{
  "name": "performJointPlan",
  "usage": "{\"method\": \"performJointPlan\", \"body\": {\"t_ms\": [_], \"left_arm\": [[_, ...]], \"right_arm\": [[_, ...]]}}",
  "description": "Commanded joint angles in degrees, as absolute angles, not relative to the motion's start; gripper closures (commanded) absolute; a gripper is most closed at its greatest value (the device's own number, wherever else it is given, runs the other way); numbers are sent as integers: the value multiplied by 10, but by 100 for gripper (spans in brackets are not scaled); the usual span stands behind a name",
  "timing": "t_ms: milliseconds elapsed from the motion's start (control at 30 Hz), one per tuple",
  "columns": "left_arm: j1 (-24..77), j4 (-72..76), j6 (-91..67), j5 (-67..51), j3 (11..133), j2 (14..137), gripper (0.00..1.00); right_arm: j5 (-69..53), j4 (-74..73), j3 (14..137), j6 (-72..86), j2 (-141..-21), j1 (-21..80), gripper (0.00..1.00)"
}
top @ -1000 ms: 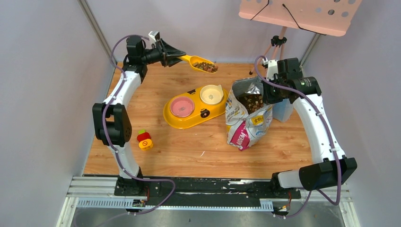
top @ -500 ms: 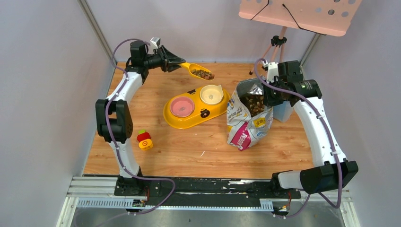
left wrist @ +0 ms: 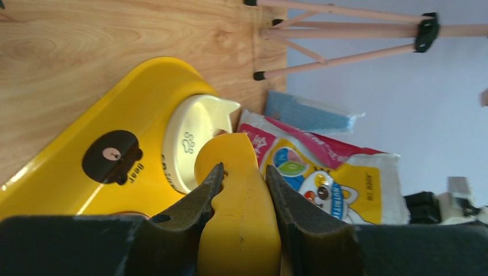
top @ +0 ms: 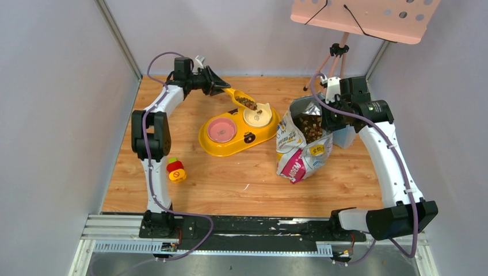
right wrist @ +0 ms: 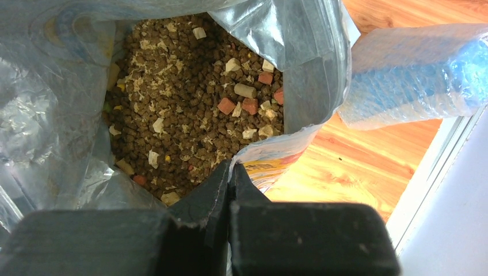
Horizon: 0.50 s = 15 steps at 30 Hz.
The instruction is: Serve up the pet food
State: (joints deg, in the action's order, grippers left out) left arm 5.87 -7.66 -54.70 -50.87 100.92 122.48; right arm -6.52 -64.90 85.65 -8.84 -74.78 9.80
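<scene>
from above, the step in hand looks like the pour: the left arm reaches far forward with its wrist turned toward the middle, and the left gripper pinches the handle of the scoop, whose loaded end hangs over the far rim of the cream bowl in the yellow feeder. some pet food lies in the scoop; the rest sits in the open bag, standing on the tabletop just right of the feeder. the right arm arches up and over, and the right gripper is at the bag's mouth. the next move, i judge, calls for rolling the left wrist so the scoop tips and the pellets drop inside the bowl, not over its edge. the left wrist view shows both fingers pressed on the scoop handle, the bowl just beyond its tip, paw print uncovered. the right wrist view shows the fingers pressed together on the bag's rim, brown pellets heaped inside.
</scene>
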Motion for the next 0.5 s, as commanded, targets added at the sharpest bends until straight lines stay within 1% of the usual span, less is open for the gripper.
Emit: {"method": "performJointPlan", "body": {"t_ms": [0,167,467], "left_arm": [[89,-147,-431,-472,1076,1248,100],[112,-209,-356,-421,1112,1265,100],[138,-266,-275,-351,1149,1262,100]], "right_arm": [[-76,-657,846,-91,-731,99,100],[-77,-656,837,-95,-725,98,100],[-86,-646,822,-97,-724,99,100]]}}
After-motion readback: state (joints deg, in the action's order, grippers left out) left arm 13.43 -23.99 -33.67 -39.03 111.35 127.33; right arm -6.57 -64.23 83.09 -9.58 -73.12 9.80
